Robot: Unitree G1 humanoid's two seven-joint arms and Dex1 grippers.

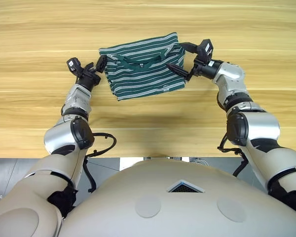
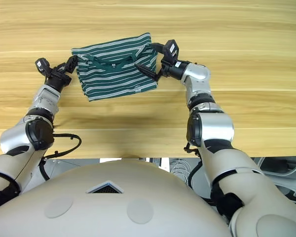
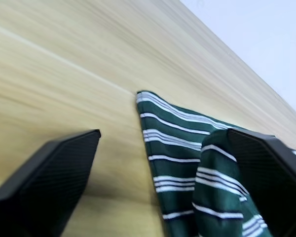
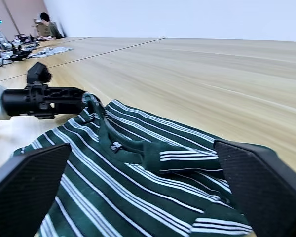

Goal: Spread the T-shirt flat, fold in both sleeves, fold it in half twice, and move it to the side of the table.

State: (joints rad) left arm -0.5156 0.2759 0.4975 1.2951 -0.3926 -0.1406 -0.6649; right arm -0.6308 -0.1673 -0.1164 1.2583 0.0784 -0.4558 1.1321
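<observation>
Worktop point(image 1: 246, 29): pale wood | T-shirt point(image 1: 138, 74): lies folded at centre | left end effector point(image 1: 98, 65): open, perhaps touching left edge | right end effector point(image 1: 174, 55): open, straddles right edge, likely to slide it

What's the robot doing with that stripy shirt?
The robot is folding a dark green T-shirt with white stripes on a light wooden table. The shirt already lies folded into a small rectangle with its collar on top. The left gripper sits at the shirt's left edge and the right gripper at its right edge. Both have their jaws open. The shirt seems not yet moved to the table's side.
</observation>
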